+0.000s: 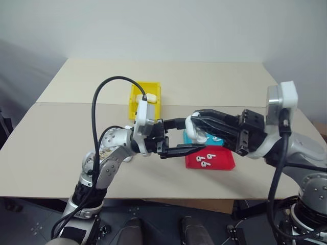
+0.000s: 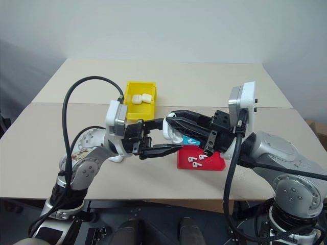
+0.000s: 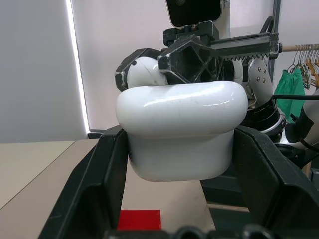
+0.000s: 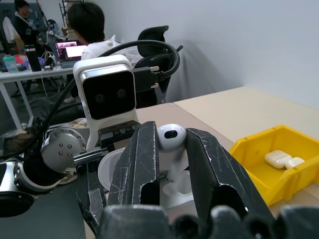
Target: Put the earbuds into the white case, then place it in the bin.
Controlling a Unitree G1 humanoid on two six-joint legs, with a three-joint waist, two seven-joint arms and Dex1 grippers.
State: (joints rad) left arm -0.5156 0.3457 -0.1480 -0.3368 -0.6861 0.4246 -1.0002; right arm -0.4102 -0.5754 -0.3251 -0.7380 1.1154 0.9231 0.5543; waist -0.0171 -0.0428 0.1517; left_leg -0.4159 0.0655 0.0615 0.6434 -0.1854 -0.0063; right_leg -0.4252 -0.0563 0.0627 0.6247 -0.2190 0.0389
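My left gripper (image 1: 190, 136) is shut on the white case (image 3: 182, 134) and holds it up above the table, in front of me. My right gripper (image 1: 196, 118) meets it from the right and is shut on one of the earbuds (image 4: 171, 137), whose round head pokes out between the fingers (image 4: 147, 164). The earbud's stem points down at the opened case (image 4: 115, 172); whether it touches the case is hidden. The yellow bin (image 1: 134, 99) stands further back on the table with two white cases (image 2: 142, 98) inside.
Below the grippers lies a red tray (image 1: 225, 164) with three loose earbuds (image 1: 205, 160). A teal tray (image 2: 193, 142) is partly hidden behind it. A person (image 4: 94, 30) sits at a desk far off in the right wrist view.
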